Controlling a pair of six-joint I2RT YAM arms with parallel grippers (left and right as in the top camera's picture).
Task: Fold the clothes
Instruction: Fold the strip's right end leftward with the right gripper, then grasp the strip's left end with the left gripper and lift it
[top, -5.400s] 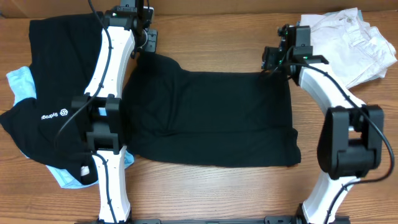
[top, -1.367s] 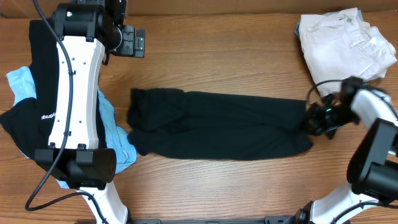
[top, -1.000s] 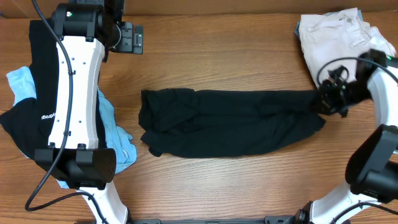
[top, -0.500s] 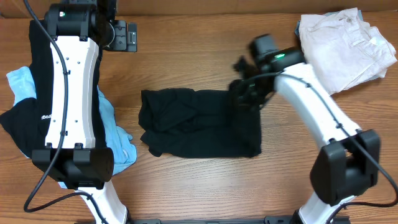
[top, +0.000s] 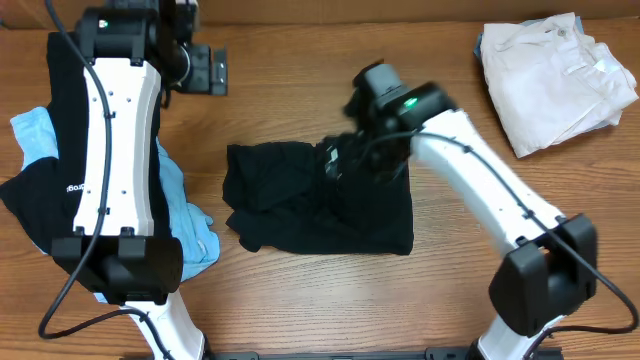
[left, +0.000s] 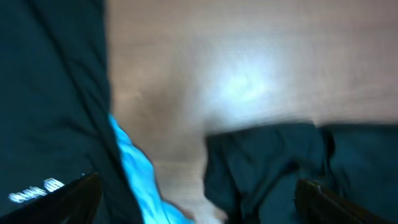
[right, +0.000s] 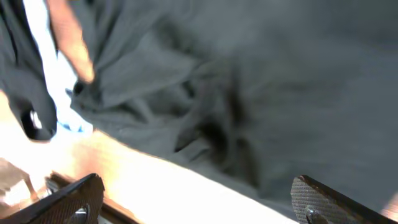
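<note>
Wooden table (top: 300, 310), and the black T-shirt (top: 290, 215) lies at its centre, folded into a rough, rumpled square. The right gripper (top: 350, 160) hangs over the shirt's 1 o'clock corner, fingers spread wide with nothing between them and cloth just beneath. The left gripper (top: 213, 70) hovers well apart at the shirt's 10 o'clock, fingers likewise apart and empty. White clothes (top: 555, 75) sit heaped at the table's 2 o'clock.

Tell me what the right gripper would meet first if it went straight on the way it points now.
Most likely the black T-shirt: it fills the view ahead of the open right gripper. How near it lies is unclear.
</note>
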